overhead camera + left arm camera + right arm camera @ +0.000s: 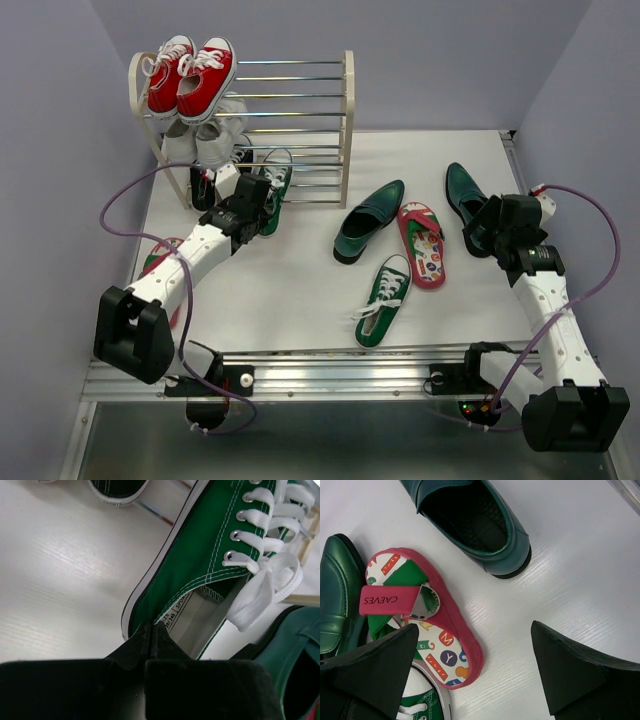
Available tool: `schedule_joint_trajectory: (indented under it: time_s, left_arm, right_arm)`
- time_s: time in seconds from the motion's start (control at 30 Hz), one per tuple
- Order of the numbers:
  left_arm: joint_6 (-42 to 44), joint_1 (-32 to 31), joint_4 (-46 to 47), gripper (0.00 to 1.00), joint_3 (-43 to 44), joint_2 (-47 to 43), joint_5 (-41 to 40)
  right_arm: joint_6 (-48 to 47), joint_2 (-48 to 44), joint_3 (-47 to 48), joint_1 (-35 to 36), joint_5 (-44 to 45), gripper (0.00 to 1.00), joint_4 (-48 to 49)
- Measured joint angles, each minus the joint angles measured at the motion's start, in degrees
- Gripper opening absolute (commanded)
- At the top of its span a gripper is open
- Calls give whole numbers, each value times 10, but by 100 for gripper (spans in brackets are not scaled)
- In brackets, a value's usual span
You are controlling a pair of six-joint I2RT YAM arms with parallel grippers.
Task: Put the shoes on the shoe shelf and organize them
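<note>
Shoes partly shelved, partly loose on the table.

Top view: the shoe shelf [348, 120] holds red sneakers [190, 78] on its top tier and white sneakers [208, 135] on the middle tier. The left gripper [258, 195] is at the bottom tier with a green sneaker [277, 185]. On the table [290, 280] lie a dark green loafer [368, 222], a flip-flop [422, 245] and a second green sneaker [383, 302]. Another loafer [462, 190] lies just beside the right gripper [487, 225]. Left wrist view: the fingers are pressed together, pinching the green sneaker's heel rim. Right wrist view: the jaws are spread wide and hold nothing, above bare table beside the flip-flop, which has a loafer on either side.
</note>
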Motion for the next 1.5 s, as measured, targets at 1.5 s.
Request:
schedule_joint_trajectory:
  time_s: [1.5]
  left_arm:
    - [-3, 75, 154, 0, 98, 205, 24]
  right_arm:
    - [-2, 2, 0, 0, -1, 100, 0]
